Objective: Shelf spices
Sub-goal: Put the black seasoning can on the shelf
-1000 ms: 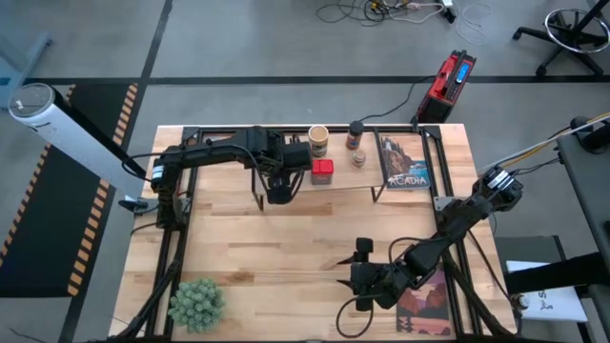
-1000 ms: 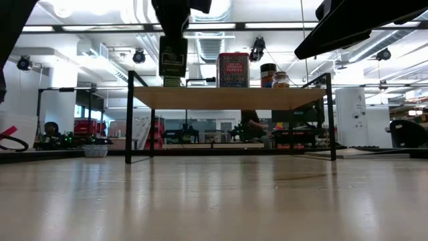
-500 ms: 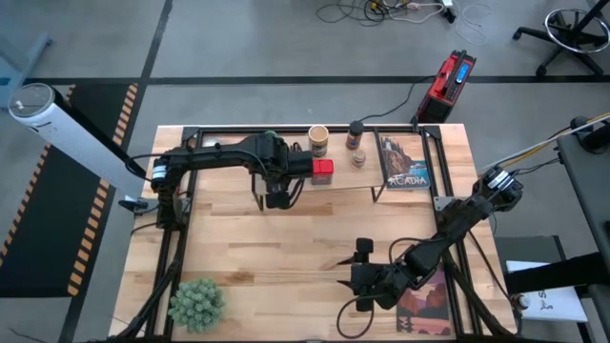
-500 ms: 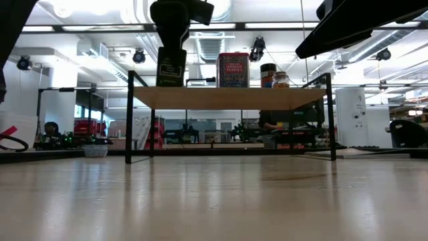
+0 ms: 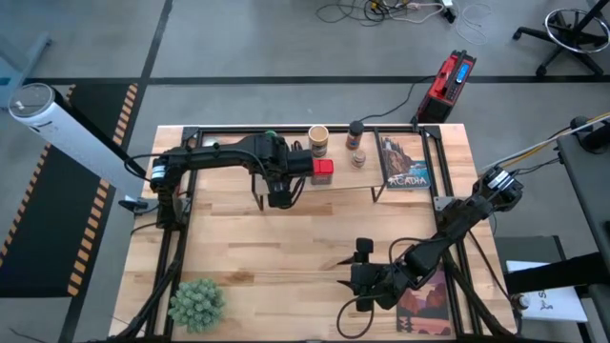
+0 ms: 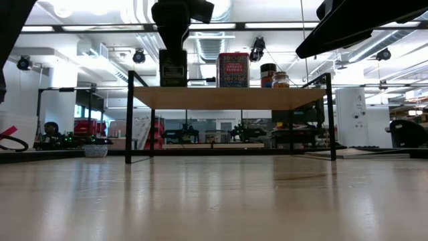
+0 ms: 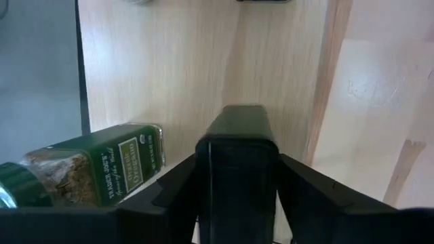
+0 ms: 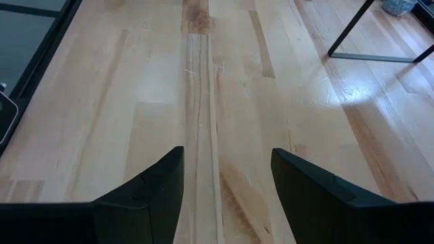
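Left gripper [image 5: 277, 193] over the shelf [image 5: 338, 192] in the upper middle of the high view, opening around the dark square tin [image 7: 237, 176], fingers [image 7: 178, 191] at both of its sides in the wrist view. Against half a second ago, barely shifted in the high view; in the low view the tin [image 6: 173, 67] now upright and square-on at upper left, bottom just at the pale board, where before it showed slightly turned. Against a full second ago, lower, nearer the board. Green-lidded jar [image 7: 81, 166] standing upright just beside the tin on the same board. Red square tin [image 5: 323, 170] right of the gripper, then tan cylinder [image 5: 317, 140] and dark-lidded brown jar [image 5: 355, 133] toward the shelf's back edge, all unmoved across the frames. Right gripper [image 5: 363, 262] parked low at centre-right of the high view over bare tabletop [image 5: 286, 248], fingers [image 8: 149, 186] spread apart with nothing between, unchanged.
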`<action>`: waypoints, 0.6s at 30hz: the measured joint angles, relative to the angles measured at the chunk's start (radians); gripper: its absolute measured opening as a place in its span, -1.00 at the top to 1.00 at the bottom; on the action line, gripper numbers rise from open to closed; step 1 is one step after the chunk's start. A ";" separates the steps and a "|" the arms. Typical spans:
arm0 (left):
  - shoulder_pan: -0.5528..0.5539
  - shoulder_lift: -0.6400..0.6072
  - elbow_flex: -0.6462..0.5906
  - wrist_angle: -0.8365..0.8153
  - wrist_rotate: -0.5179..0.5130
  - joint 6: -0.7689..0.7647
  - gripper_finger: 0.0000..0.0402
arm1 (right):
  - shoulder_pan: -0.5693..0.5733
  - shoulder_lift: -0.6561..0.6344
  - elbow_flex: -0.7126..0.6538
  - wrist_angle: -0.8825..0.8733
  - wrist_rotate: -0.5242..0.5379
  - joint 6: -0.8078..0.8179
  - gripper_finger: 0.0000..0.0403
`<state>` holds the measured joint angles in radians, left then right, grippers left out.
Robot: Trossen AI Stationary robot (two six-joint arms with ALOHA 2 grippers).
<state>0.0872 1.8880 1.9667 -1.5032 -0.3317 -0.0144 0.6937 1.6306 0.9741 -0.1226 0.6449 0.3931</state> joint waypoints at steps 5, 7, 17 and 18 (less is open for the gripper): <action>0.000 -0.008 0.000 -0.002 -0.002 -0.001 0.03 | 0.000 0.000 0.000 0.000 0.000 0.000 0.01; 0.000 -0.009 0.000 -0.004 -0.013 0.000 -0.01 | 0.000 0.000 0.000 0.000 0.000 0.000 0.01; 0.000 -0.009 0.000 -0.012 -0.026 0.005 -0.07 | 0.000 0.000 0.000 0.000 0.000 0.000 0.01; 0.000 -0.009 0.000 -0.013 -0.026 0.005 -0.06 | 0.000 0.000 0.000 0.000 0.000 0.000 0.01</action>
<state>0.0872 1.8786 1.9667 -1.5162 -0.3578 -0.0091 0.6937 1.6306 0.9741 -0.1223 0.6449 0.3931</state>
